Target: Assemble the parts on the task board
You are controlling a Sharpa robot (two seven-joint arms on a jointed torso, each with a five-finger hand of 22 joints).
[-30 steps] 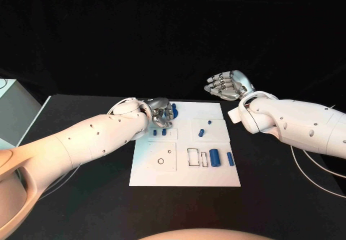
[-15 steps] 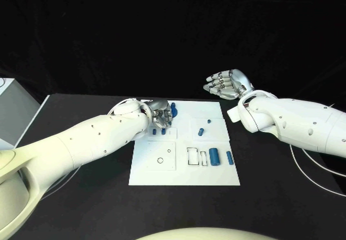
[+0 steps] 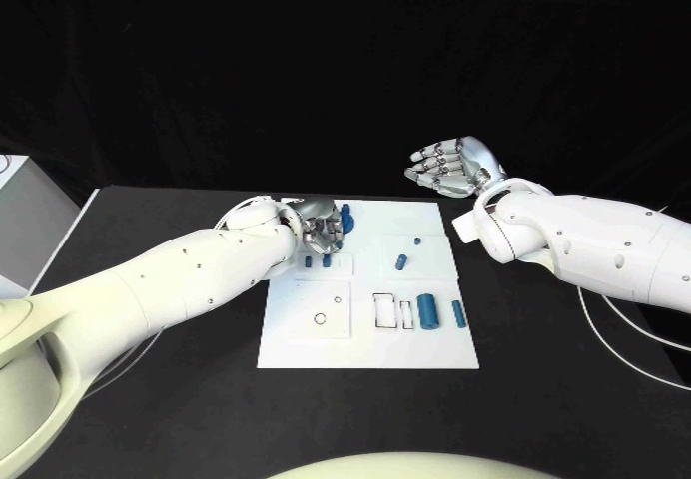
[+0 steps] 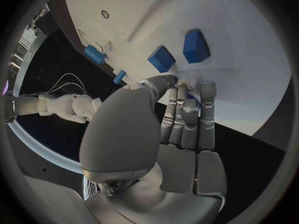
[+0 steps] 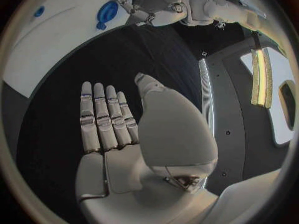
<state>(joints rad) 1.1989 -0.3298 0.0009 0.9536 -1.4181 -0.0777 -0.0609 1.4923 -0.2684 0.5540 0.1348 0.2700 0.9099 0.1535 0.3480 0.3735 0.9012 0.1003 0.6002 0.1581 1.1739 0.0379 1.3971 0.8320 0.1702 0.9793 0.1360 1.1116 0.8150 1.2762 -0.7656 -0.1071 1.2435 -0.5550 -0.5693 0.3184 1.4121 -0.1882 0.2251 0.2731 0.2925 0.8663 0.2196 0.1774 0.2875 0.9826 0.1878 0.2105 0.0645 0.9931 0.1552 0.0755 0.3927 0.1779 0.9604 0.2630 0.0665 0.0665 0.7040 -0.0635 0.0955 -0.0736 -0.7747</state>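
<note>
White and flat, the task board [image 3: 367, 344] is laid in the middle of the black worktop [image 3: 159, 399], and the other things are placed from it. Small blue parts [image 3: 403, 263] are scattered over its far half and its right side, among them a blue cylinder [image 3: 429, 310] and a slim blue bar [image 3: 459, 314]. At the board's far left corner the left hand [image 3: 320, 228] is lowered, its fingers [image 4: 187, 115] drawn together against a blue part there; whether that part is actually gripped cannot be told. Beyond the board's far right corner the right hand [image 3: 455, 167] is held above the worktop, its fingers [image 5: 106, 117] extended side by side and holding nothing.
</note>
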